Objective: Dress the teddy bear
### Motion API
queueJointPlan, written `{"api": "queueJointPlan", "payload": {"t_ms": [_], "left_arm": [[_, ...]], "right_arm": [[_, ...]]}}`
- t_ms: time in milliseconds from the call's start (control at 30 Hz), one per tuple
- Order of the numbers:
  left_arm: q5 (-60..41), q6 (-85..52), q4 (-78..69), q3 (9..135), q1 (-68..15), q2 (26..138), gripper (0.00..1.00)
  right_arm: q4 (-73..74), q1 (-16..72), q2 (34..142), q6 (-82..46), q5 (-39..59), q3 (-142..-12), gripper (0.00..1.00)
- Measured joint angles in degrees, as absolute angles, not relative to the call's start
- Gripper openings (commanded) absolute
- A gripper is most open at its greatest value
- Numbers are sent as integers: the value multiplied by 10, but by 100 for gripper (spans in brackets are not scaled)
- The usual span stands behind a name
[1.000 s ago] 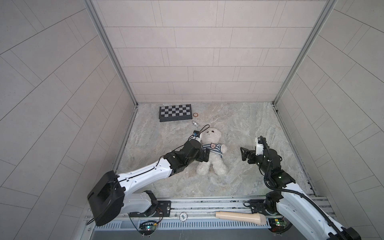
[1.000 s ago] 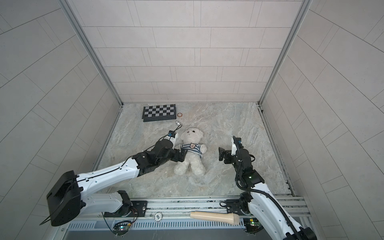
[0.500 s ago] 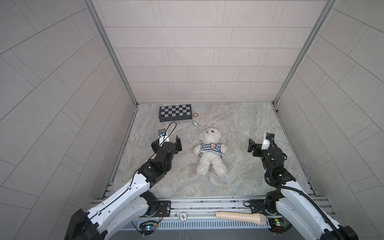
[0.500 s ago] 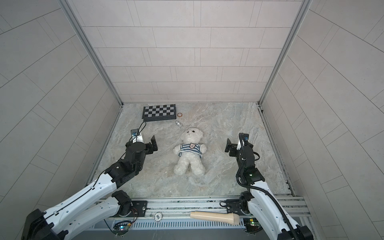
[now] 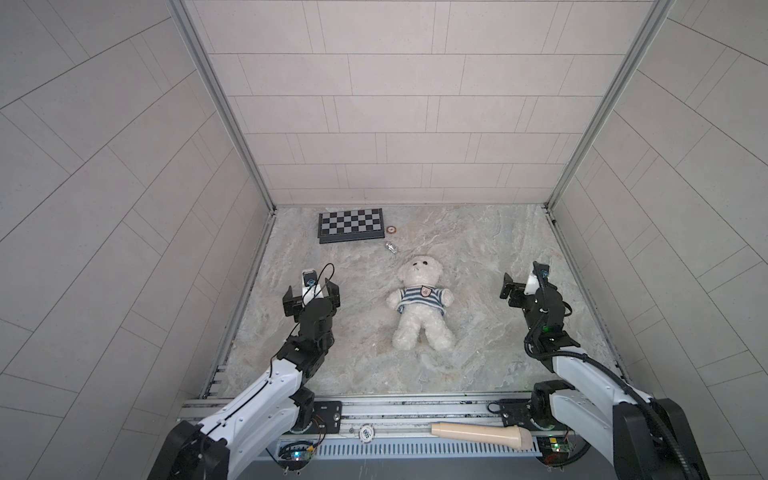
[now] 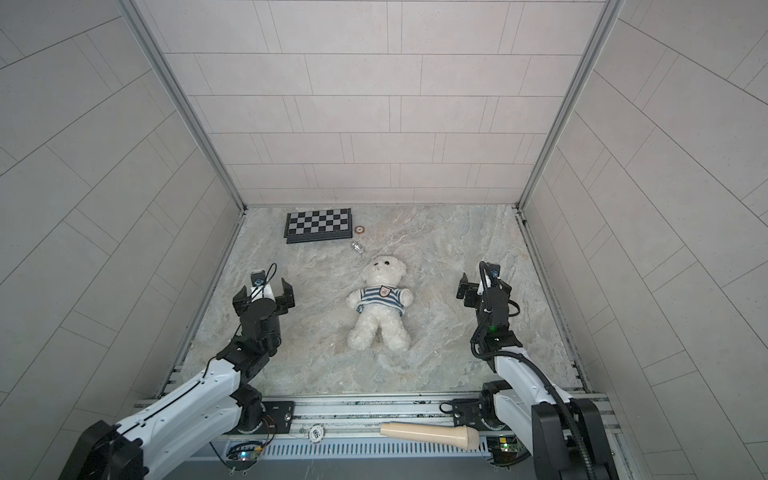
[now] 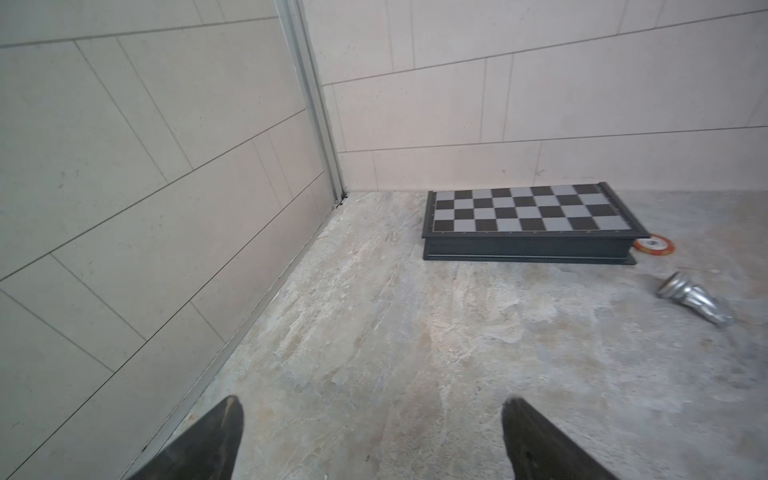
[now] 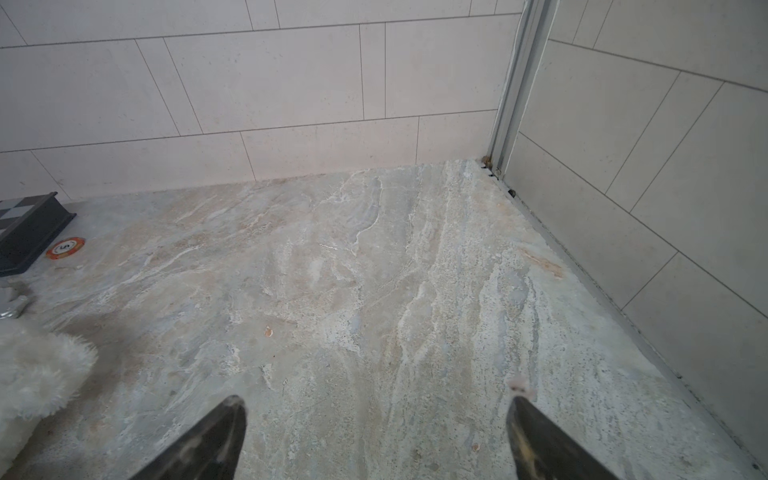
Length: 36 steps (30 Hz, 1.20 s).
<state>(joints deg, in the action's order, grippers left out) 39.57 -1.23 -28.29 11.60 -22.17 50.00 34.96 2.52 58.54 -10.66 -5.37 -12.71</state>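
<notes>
Left claw (image 5: pixel 311 296) has come off the bear (image 5: pixel 419 303) since a second ago and gone back out to the left. Right claw (image 5: pixel 524 286) has backed off too, to the right. Bear hasn't moved: on its back mid-table (image 5: pixel 478 257), head toward the back wall, legs splayed toward the rail. Striped shirt (image 5: pixel 420 297) is on the torso, both arms look through the sleeves, so the task looks done or close.

Handling, my guess: light, soft, squashy plush, not slippery, nothing fragile. Take it by a limb or ear, or pinch the shirt hem to adjust; torso is likely too fat for a firm pinch.

Both claws gape wide, empty, well apart from the bear on either side.

Near the head lies a silver chess piece (image 5: pixel 391 247), tipped over. Further back is a chip (image 5: pixel 392 229), just beside the chessboard (image 5: pixel 350 224).
</notes>
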Motion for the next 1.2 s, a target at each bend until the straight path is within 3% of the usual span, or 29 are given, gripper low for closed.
{"api": "queueJointPlan", "payload": {"t_ms": [333, 733, 967, 1200], "left_arm": [[291, 8, -478, 91, -159, 656, 100], [206, 7, -596, 129, -83, 781, 100], [176, -2, -616, 141, -70, 838, 100], [184, -6, -587, 189, -68, 840, 100]], "right_arm": [[452, 22, 721, -90, -55, -132, 100], [567, 18, 831, -51, -67, -136, 99], [629, 17, 907, -48, -70, -140, 100], [614, 12, 912, -49, -79, -175, 100]]}}
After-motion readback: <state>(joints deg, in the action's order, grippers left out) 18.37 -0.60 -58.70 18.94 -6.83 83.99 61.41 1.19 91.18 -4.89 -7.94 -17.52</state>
